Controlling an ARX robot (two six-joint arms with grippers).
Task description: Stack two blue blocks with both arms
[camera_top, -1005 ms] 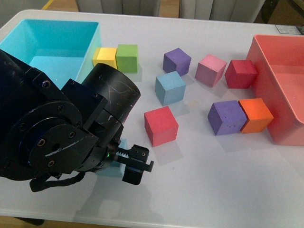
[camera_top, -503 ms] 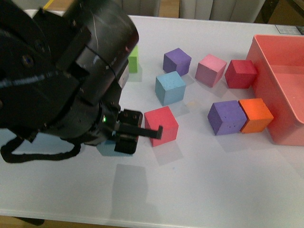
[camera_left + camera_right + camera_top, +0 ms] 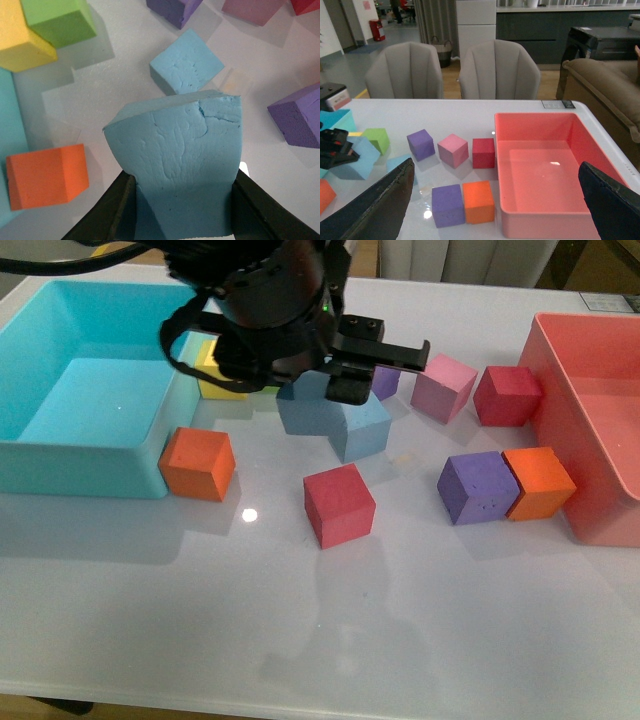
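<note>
The left gripper [image 3: 345, 375] clamps one blue block [image 3: 303, 412] in the air, just beside the other blue block [image 3: 368, 432] on the table [image 3: 450, 640], whose near side lies bare. The right gripper [image 3: 495, 200] gapes empty. Half a second ago the left gripper hung lower, by the red cube [image 3: 340, 505]

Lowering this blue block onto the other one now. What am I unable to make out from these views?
Front view: the held blue block and left gripper cover part of the lower blue block; the gap between them cannot be judged.
Left wrist view: the held block fills the middle, hiding the table beneath.
Right wrist view: a finger of the right gripper covers part of the lower block.
</note>
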